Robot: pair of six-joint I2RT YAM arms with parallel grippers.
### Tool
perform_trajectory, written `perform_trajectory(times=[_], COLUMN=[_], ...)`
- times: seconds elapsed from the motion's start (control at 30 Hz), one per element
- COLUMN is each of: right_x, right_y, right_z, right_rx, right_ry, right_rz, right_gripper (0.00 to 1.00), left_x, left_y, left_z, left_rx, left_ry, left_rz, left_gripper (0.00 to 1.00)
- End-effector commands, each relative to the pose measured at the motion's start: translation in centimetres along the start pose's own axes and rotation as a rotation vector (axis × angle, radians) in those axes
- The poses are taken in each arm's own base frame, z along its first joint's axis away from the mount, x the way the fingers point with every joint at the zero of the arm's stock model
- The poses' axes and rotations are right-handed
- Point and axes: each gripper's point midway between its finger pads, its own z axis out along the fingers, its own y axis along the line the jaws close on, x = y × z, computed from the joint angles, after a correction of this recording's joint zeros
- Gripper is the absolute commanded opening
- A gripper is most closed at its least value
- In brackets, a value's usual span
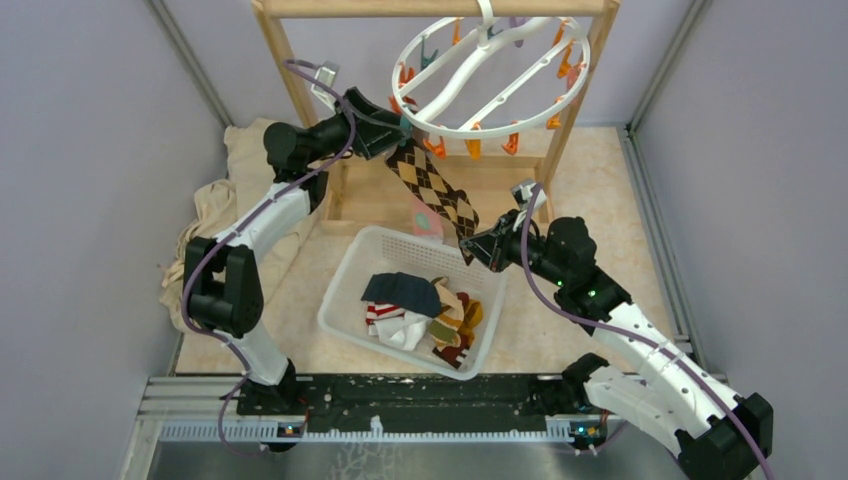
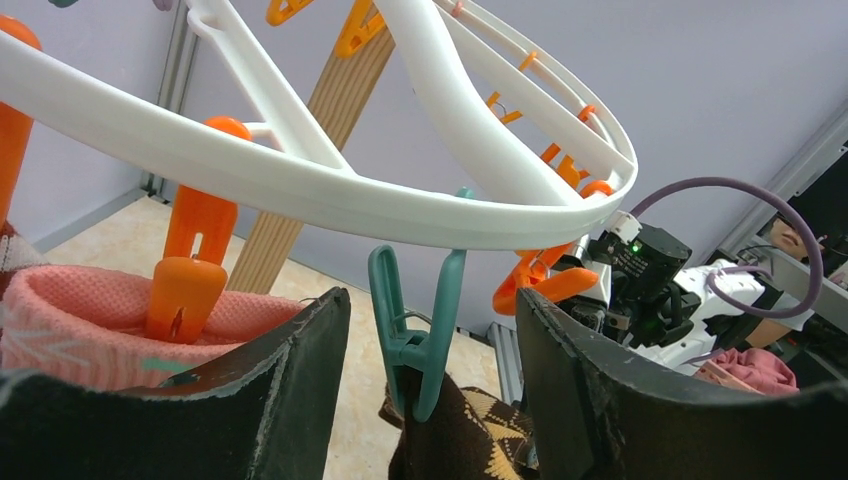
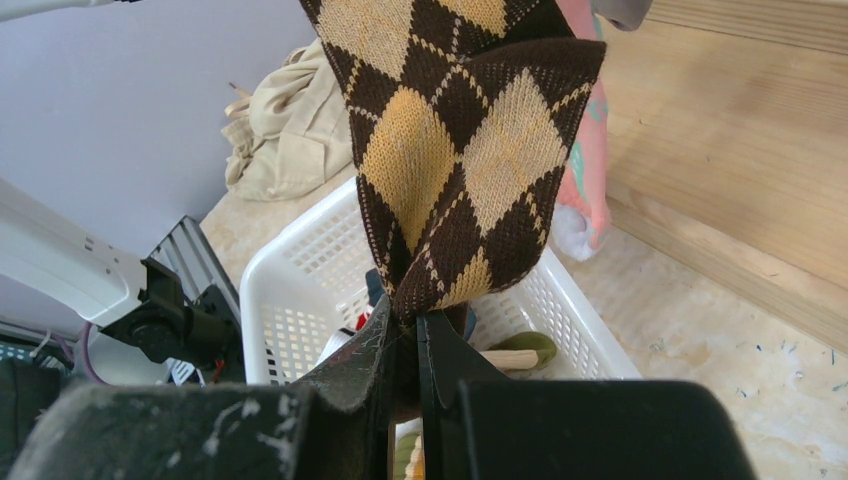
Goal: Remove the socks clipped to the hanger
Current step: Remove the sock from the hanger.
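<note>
A: Surroundings?
B: A wooden frame (image 1: 290, 60) carries the hanger (image 1: 490, 75). The basket (image 1: 340, 300) of socks (image 1: 420, 310) lies below.
A: Argyle sock (image 1: 432, 185)?
B: Hung from the teal clip (image 2: 415, 340), lower end pinched in the closed right gripper (image 3: 405, 330). The left gripper (image 1: 398, 132) stands open astride that clip.

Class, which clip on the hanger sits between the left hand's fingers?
The teal clip holding the brown argyle sock; the neighbouring clips are orange.

Bright even diffuse light, soft faint shadows, overhead view sharp, wrist views soft up close
</note>
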Motion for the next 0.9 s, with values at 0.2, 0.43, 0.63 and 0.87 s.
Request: perform_trajectory(times=[0.2, 0.43, 0.63, 0.87], right_x=[-1.50, -1.35, -1.22, -1.25], right_y=[0.21, 0.06, -0.01, -0.08], right_z=[-0.20, -0.18, -0.13, -0.01], right_rx=[-0.013, -0.009, -0.009, -0.008], right_ry=[-0.065, -0.063, -0.062, -0.062], right_rz=[-0.031, -0.033, -0.033, -0.034], right_gripper=[0.00, 0.00, 0.00, 0.00], left_x=[-1.96, -1.95, -1.95, -1.77], left_y=[-1.31, -1.23, -1.24, -1.09], left_z=[0.85, 1.02, 1.09, 1.08], left_rx=[0.042, 0.046, 0.047, 0.047], left_ry=[-0.044, -0.045, -0.044, -0.037], left_rz=[0.089, 0.094, 0.098, 0.096], left_gripper=[0.67, 0.57, 0.52, 0.39])
